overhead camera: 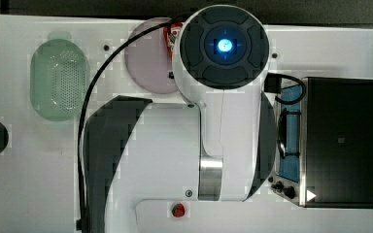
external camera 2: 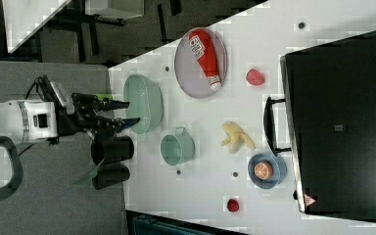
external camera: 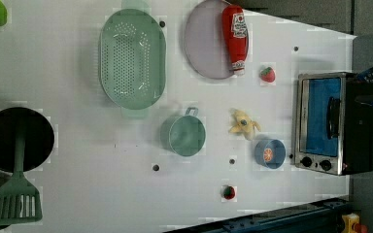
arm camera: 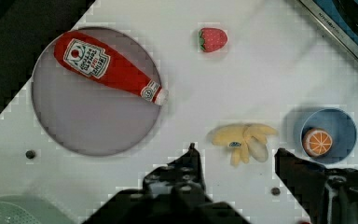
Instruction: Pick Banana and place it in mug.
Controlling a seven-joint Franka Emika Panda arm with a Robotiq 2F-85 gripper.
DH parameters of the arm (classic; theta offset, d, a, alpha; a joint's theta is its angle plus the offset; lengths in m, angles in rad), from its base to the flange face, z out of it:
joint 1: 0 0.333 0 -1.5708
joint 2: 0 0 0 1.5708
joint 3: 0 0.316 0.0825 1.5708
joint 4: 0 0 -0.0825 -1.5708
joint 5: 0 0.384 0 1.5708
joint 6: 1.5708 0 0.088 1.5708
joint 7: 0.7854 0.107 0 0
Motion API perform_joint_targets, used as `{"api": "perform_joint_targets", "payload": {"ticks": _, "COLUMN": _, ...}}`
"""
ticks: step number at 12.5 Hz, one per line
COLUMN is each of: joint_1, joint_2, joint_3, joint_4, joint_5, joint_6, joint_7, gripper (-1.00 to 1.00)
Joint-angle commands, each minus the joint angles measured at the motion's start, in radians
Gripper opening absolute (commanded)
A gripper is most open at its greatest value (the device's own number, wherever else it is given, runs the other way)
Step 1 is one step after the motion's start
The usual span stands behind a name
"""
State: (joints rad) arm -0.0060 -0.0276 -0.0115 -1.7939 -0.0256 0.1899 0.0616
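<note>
Simply one banana (external camera: 243,124), one mug (external camera: 184,135)

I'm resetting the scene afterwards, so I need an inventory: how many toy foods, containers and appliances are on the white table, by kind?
Toy foods: 6: banana, two strawberries, orange slice, ketchup bottle, green fruit or vegetable
Containers: 6: mug, colander, blue bowl, plate, two black canisters
Appliances: 1: toaster oven
Total: 13
</note>
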Motion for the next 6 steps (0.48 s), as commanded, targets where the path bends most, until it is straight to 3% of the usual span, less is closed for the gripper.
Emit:
{"api": "perform_joint_targets", "payload": {"ticks": 1, "joint_1": 0.036, "joint_2": -0.381, "joint_3": -0.060, "joint_4": -0.257, "joint_5": -0.006, "joint_6": -0.160, "joint_7": 0.002, "gripper": 0.60}}
{"api": "perform_joint_targets", "payload": {"ticks": 3, "joint_1": 0.036, "joint_2": -0.377, "joint_3": -0.060, "joint_4": -0.265, "joint_5": -0.006, "joint_6": -0.159, "joint_7": 0.002, "gripper": 1.00}}
{"api": "perform_joint_targets", "payload": {"ticks": 6, "joint_1": 0.036, "joint_2": -0.345, "joint_3": -0.060, "joint_4": -0.328, "joint_5": -0.006, "joint_6": -0.086, "joint_7": 0.000, "gripper": 1.00}}
